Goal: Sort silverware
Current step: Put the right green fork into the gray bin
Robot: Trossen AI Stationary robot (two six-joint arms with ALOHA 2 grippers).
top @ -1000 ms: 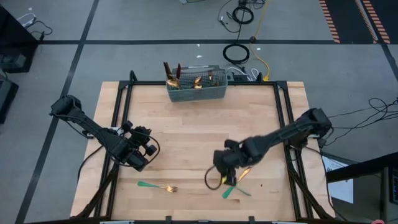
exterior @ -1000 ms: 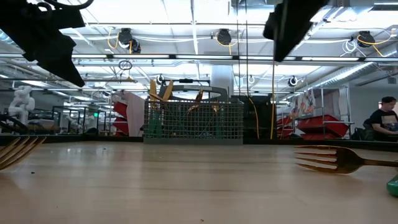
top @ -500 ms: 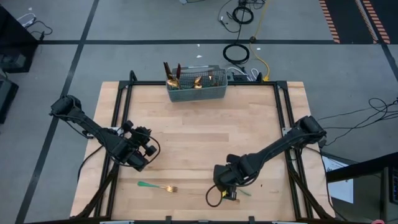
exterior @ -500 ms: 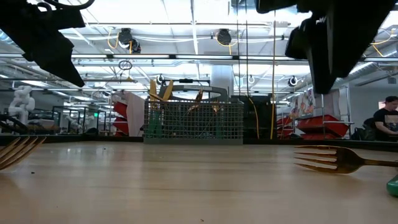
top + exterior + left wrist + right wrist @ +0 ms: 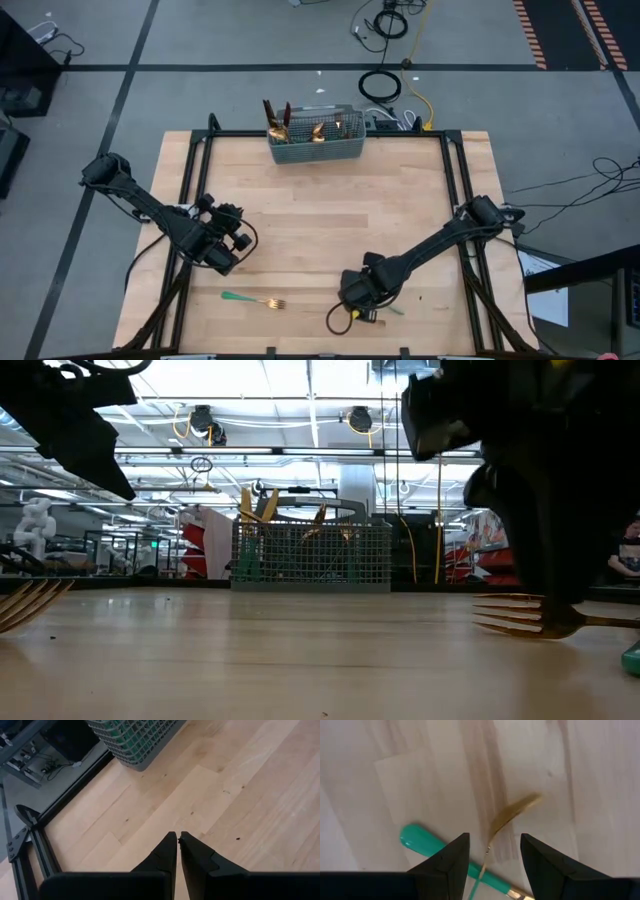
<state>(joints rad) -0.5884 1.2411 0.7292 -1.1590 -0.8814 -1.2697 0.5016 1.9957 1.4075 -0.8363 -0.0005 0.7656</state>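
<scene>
Hovering low at the lower centre-right of the high view, the right gripper (image 5: 491,852) has its 2 dark fingers spread over 2 crossed teal-handled, gold-headed utensils (image 5: 496,827) on the pale wooden table (image 5: 320,215). Left of centre, the left gripper (image 5: 178,840) waits with fingers pressed together. Another teal-handled gold fork (image 5: 254,300) lies lower left; more silverware stands in the grey wire-mesh caddy (image 5: 314,146) at top centre.
</scene>
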